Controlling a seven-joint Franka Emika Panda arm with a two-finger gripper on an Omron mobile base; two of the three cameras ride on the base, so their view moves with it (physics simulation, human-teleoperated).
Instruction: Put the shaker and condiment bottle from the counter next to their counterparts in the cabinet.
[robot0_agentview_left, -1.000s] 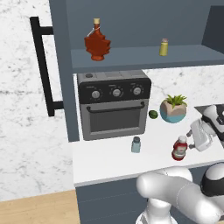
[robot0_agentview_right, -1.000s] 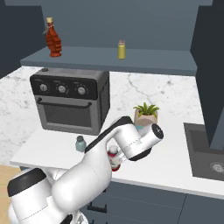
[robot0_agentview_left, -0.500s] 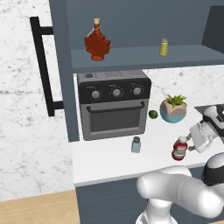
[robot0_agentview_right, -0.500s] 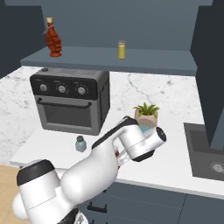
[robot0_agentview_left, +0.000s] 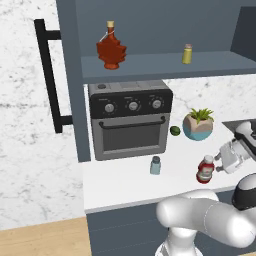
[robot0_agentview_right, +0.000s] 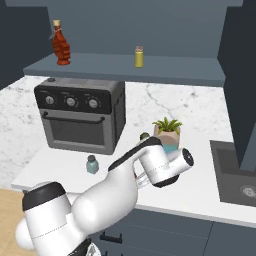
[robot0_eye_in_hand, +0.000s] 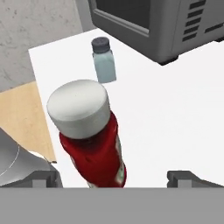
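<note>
Condiment bottle (robot0_eye_in_hand: 89, 135) stands near the counter's (robot0_eye_in_hand: 175, 118) front edge just ahead of the gripper's (robot0_eye_in_hand: 113, 178) wide-open jaws, probably light, rigid and slick, best gripped mid-body below the cap.

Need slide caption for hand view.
Open fingers reach toward the upright condiment bottle; shaker stands beyond on counter.

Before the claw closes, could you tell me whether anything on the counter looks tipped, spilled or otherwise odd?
Nothing stands out. The condiment bottle and the shaker both stand upright on the counter, capped and apart from each other, with no spill. The open claw is just short of the bottle.
</note>
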